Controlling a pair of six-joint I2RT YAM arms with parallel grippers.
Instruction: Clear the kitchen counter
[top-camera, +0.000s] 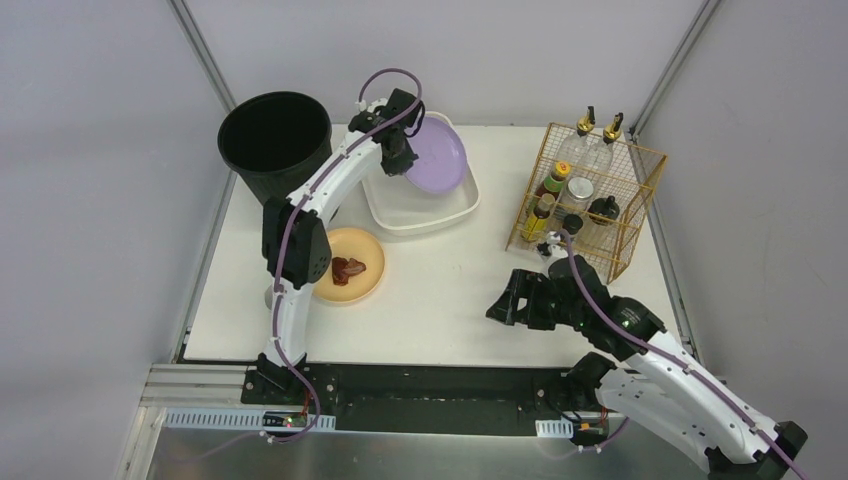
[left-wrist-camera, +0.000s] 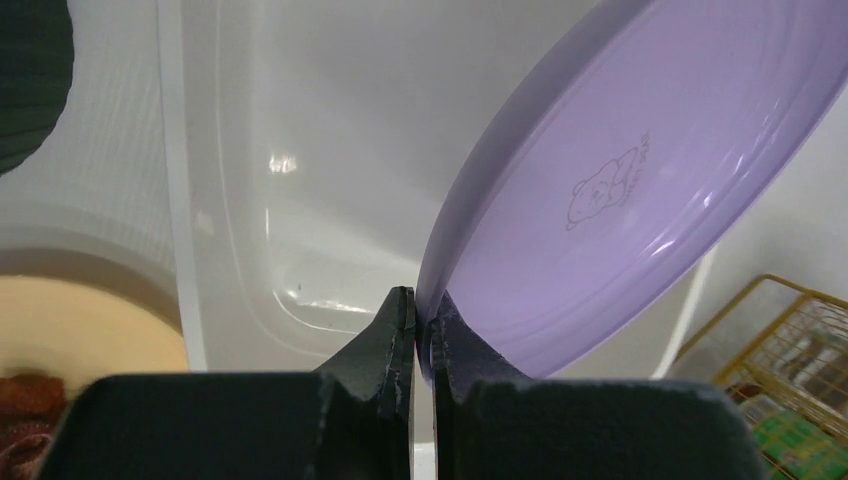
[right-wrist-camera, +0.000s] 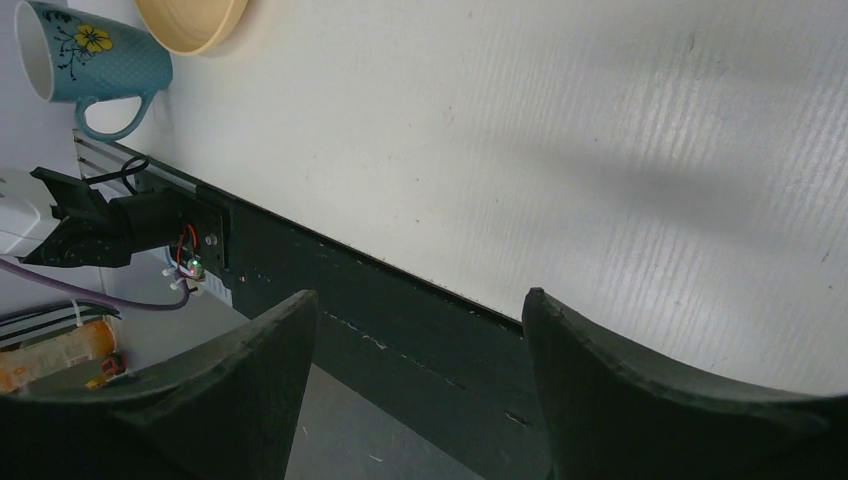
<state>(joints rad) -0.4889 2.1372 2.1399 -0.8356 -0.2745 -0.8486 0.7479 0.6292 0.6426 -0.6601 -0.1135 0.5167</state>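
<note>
Grips the purple plate (left-wrist-camera: 640, 180) by its lower rim with the left pincer (left-wrist-camera: 421, 318), jaws pressed nearly together on the thin edge; an edge hold, probably because a shallow plate offers nothing else to pinch. Hangs it steeply tilted, hollow face toward the wrist camera, over the white basin (top-camera: 420, 212) that sits toward the far edge of the surface (top-camera: 450, 290), left of the middle. Looks like a pose for lowering the plate in on a slant rather than dropping it flat. Cannot tell whether the plate's far rim touches the basin wall. Meanwhile, with the right pincer (right-wrist-camera: 420, 310) spread wide and holding nothing, hovers low over bare surface close to the near edge, right of the middle, seemingly parked out of the left arm's way. Left to clear, by the look of it: the tan plate (top-camera: 368, 280) with a dark reddish scrap (top-camera: 348, 268) on it, toward the left edge beside the left arm, and the teal flowered mug (right-wrist-camera: 90, 65) near the near left corner, just beside that plate; hard to say whether upright. At the far left corner, the black bin (top-camera: 275, 135), presumably for scraps; at the far right corner, the gold wire rack (top-camera: 590, 200) of bottles.
</note>
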